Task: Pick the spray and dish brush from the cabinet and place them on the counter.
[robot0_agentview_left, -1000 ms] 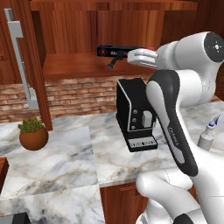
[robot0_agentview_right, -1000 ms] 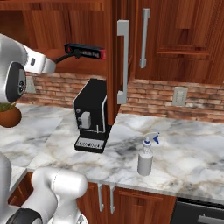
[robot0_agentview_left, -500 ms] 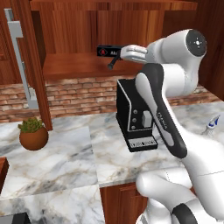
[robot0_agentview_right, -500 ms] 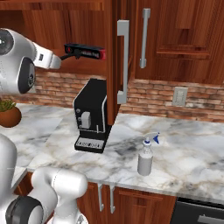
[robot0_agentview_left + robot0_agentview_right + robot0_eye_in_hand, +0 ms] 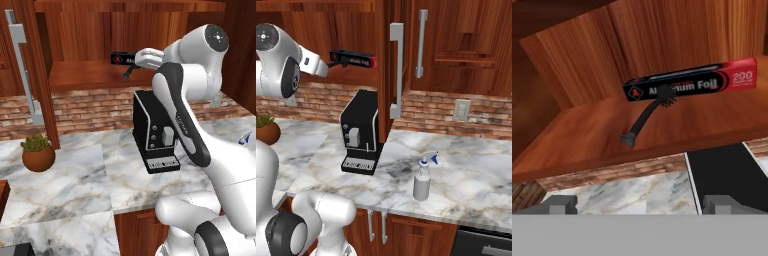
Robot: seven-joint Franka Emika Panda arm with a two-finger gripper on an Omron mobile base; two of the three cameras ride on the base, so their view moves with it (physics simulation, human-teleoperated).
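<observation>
Two spread fingers (image 5: 634,204) facing dish brush (image 5: 646,118)

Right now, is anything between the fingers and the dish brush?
No. In the hand view only bare cabinet shelf lies between the open fingers and the dish brush; the foil box sits behind the brush.

My left base view looks forward from behind me, my white arm (image 5: 200,115) filling its right half. My right base view faces the same black coffee machine (image 5: 360,131) from the other side. My hand view sits close above the reddish-brown wooden shelf (image 5: 587,135).
</observation>
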